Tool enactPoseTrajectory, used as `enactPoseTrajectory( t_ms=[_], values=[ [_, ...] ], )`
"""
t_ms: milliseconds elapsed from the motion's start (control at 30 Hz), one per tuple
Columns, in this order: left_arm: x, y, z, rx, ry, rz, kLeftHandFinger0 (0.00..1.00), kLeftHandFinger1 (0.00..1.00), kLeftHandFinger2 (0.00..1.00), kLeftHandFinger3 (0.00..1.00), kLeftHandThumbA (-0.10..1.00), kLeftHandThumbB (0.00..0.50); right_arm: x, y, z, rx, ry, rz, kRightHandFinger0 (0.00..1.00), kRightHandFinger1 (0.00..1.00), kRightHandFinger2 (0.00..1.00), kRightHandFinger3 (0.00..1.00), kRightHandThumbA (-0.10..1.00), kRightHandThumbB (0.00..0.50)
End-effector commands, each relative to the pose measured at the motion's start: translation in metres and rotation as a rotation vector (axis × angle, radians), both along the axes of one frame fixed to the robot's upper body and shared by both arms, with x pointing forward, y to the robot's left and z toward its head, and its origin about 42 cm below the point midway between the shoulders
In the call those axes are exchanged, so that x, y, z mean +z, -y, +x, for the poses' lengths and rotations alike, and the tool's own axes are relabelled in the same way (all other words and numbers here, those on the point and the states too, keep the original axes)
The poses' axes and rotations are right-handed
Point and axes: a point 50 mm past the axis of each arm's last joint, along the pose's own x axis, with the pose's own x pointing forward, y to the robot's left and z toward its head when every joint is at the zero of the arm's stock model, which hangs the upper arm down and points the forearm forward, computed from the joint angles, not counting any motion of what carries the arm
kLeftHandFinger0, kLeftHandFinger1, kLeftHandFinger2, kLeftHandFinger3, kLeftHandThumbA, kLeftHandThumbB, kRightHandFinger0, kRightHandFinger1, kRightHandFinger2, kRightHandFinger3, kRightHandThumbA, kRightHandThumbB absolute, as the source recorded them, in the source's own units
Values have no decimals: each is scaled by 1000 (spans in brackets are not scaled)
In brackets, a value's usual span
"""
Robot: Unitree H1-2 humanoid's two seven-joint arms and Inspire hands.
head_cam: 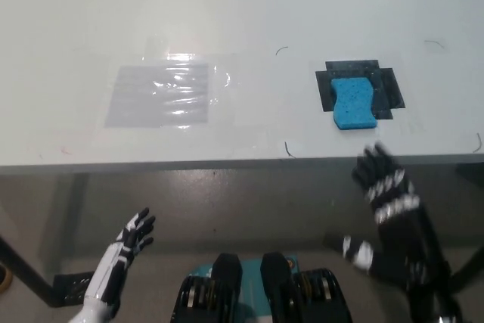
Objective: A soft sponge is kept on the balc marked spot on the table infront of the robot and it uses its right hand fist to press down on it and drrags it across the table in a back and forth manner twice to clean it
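Blue sponge (354, 102) sits on black marked spot (395, 90), upper right of frame; right hand (391, 209) lower right, fingers spread, holding nothing; left hand (125, 247) idle, released, lower left; pressing not begun; next: settle right hand open below table edge.

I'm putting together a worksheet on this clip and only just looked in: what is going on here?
Nothing is being handled at this moment. A blue sponge lies on the black marked spot on the white table, untouched. The robot's black right hand is open with fingers spread, below the table's near edge and clear of the sponge. The white left hand rests open at the lower left, also below the table.
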Motion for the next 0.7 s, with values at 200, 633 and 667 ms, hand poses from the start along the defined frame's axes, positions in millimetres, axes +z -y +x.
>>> enactPoseTrajectory(
  t_ms=[200, 633, 667],
  values=[
    [-2, -6, -6, -7, 32, 9, 1000, 1000, 1000, 1000, 1000, 500, -49, 10, 29, -19, -91, 22, 1000, 1000, 1000, 1000, 1000, 237],
    [-10, 0, -25, -22, 8, 9, 1000, 1000, 1000, 1000, 1000, 496, -66, 22, 19, -43, -184, 68, 1000, 1000, 1000, 1000, 1000, 215],
    [-10, 0, -25, -22, 7, 8, 1000, 1000, 1000, 1000, 1000, 499, -65, 22, 19, -45, -187, 74, 1000, 1000, 1000, 1000, 1000, 211]
  ],
)
